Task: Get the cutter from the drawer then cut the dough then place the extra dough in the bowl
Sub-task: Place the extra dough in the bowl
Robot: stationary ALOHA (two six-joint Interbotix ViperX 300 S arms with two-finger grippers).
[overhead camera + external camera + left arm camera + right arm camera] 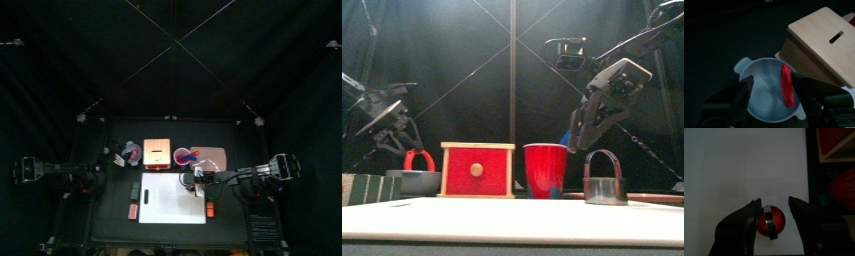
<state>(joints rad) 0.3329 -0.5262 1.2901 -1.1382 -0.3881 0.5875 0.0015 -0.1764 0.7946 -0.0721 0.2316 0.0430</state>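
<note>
A red dough ring [418, 158] stands on edge in the blue-grey bowl [402, 183], seen from above as a red strip [787, 86]. My left gripper [393, 138] hangs open just above the bowl [764, 90], holding nothing. The metal cutter [604, 186] with its flat band handle stands on the white board [171, 198]. In the right wrist view the cutter [771, 222] rings a red dough disc. My right gripper [774, 210] is open right over it, a jaw on each side, and its fingers [583, 135] end just above the handle.
The wooden box [477, 170] with its red drawer front shut stands beside the bowl. A red cup [545, 170] is right of it, with the pink tray [214, 157] behind. Small red bits [132, 212] lie at the board's sides.
</note>
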